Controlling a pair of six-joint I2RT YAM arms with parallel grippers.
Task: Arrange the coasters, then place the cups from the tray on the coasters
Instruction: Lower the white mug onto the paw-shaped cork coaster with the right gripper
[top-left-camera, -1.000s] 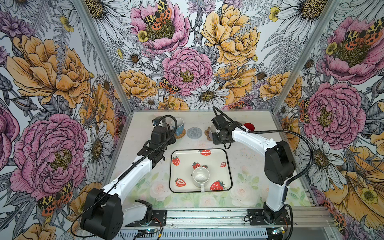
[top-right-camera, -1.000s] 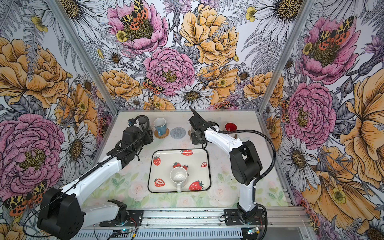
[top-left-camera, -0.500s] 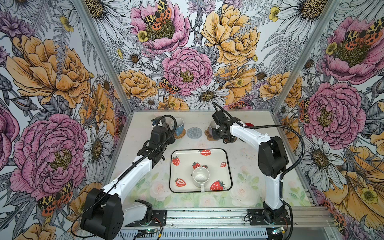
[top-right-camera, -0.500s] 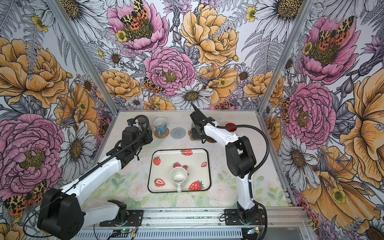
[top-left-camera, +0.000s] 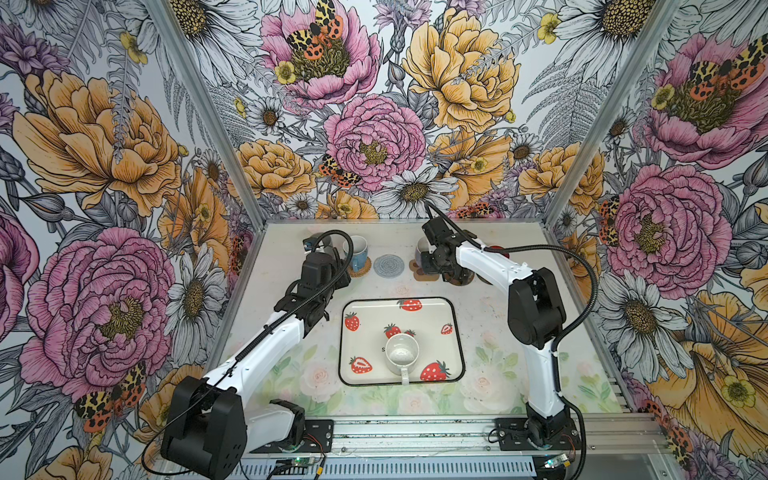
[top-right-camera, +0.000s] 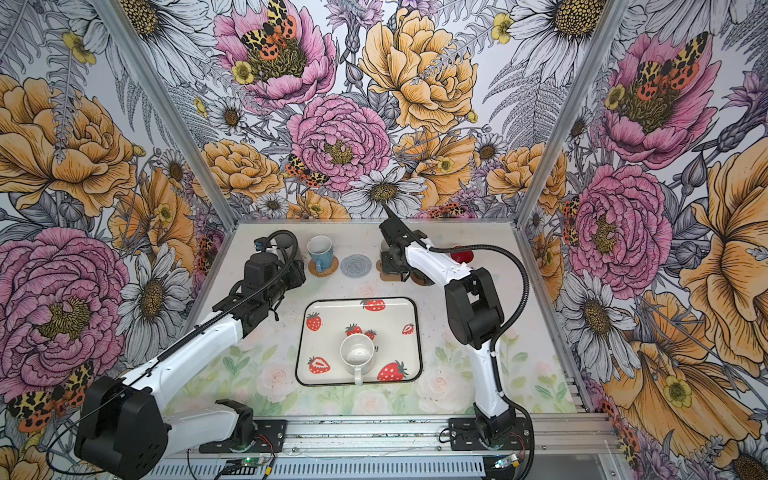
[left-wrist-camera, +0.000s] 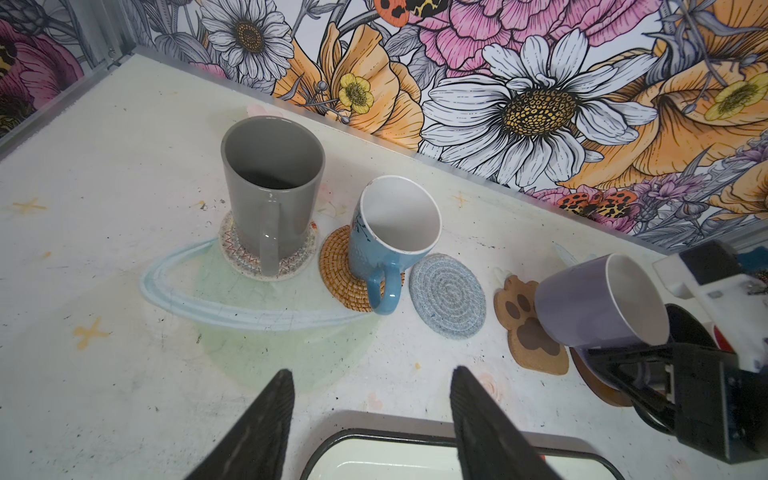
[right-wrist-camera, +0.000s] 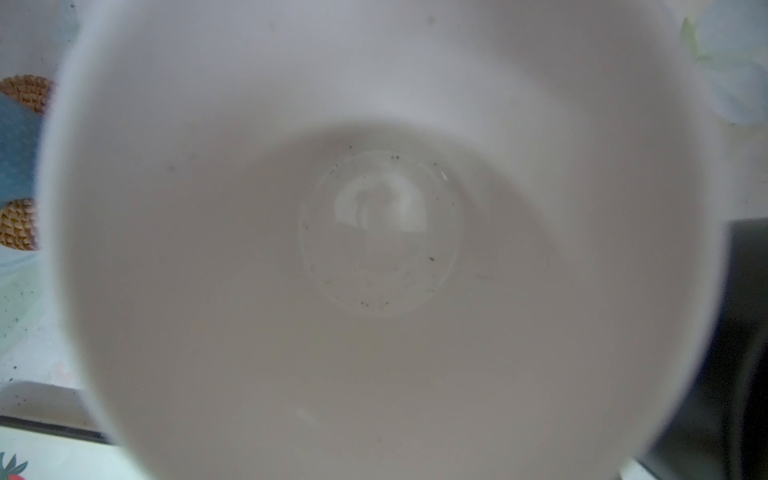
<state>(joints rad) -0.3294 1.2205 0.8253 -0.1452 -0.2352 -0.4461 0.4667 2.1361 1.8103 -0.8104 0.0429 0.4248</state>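
Lilac mug (left-wrist-camera: 598, 303) hangs tilted over the paw coaster (left-wrist-camera: 523, 320), pinched by my right end effector (left-wrist-camera: 636, 365) for setting down; my left end effector (left-wrist-camera: 372, 374) hovers spread, empty.

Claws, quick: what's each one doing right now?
Left claw: open, empty.
Right claw: closed, holding the lilac mug.

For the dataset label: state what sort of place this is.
Probably a robot-training booth, not a kitchen: left arm and right arm bolted to an aluminium rail, floral wall panels boxing in a small table, a strawberry tray staged on it.
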